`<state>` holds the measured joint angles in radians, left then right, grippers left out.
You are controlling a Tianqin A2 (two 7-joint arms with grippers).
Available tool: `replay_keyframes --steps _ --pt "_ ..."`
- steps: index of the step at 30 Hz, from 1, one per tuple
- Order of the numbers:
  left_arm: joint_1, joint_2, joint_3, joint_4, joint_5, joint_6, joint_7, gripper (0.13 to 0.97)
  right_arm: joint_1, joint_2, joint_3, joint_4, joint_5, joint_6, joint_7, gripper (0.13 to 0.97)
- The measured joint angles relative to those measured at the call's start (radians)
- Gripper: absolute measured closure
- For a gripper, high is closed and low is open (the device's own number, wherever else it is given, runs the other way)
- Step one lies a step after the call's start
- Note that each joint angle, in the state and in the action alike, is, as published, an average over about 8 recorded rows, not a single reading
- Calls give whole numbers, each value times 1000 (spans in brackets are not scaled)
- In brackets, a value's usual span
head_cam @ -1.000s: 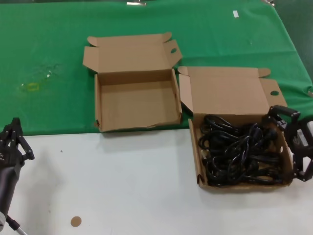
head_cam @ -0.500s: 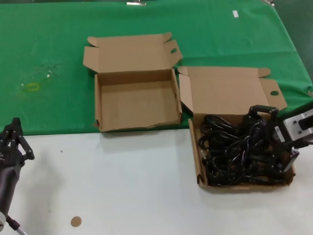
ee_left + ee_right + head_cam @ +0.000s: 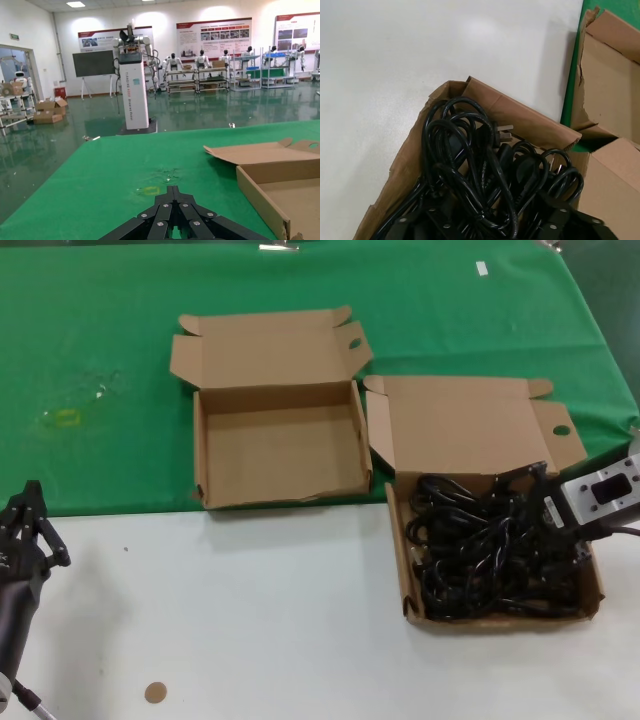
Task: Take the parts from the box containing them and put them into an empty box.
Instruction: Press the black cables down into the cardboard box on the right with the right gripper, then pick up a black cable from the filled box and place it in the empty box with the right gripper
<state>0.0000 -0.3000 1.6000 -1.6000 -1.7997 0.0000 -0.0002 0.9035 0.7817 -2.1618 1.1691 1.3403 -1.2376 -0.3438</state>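
Observation:
The parts, black power cables [image 3: 480, 540], lie tangled in the box containing them [image 3: 402, 570] on the right, its lid folded back. My right gripper [image 3: 552, 515] reaches into this box from its right side. It is open, with its fingers spread down among the cables [image 3: 470, 150] and nothing clamped between them. Around the pile, the right wrist view shows the box wall [image 3: 520, 117]. The empty box [image 3: 280, 455] sits open to the left, on the green cloth. My left gripper [image 3: 25, 525] is parked at the near left, shut and empty [image 3: 173, 189].
A green cloth [image 3: 100, 360] covers the far half of the table, and the near half is white tabletop [image 3: 250, 620]. Both box lids stand open toward the back. A small round brown disc [image 3: 154, 692] lies near the front left.
My right gripper has moved left from beside the full box to over its right side and down into the cables. The left arm and both boxes have not moved.

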Motion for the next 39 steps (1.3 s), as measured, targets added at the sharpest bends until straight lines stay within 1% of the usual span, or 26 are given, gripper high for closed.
replay_keyframes --steps 1,9,10,18,22,27,30,39 --pt "0 0 0 0 0 0 0 953 0 -1 0 0 -2 -2 2 388" --pt "0 0 0 0 0 0 0 953 -6 9 3 15 -13 -17 23 606" --pt "0 0 0 0 0 0 0 953 -7 9 3 16 -14 -18 25 606" --pt "0 0 0 0 0 0 0 953 -9 10 5 26 -27 -21 37 778" --pt "0 0 0 0 0 0 0 953 -4 13 6 39 -31 -31 52 778" --pt "0 0 0 0 0 0 0 953 25 19 7 51 -43 -59 85 841" --pt "0 0 0 0 0 0 0 953 55 19 8 51 -51 -79 106 879" --pt "0 0 0 0 0 0 0 953 180 -24 9 10 -68 -123 156 908"
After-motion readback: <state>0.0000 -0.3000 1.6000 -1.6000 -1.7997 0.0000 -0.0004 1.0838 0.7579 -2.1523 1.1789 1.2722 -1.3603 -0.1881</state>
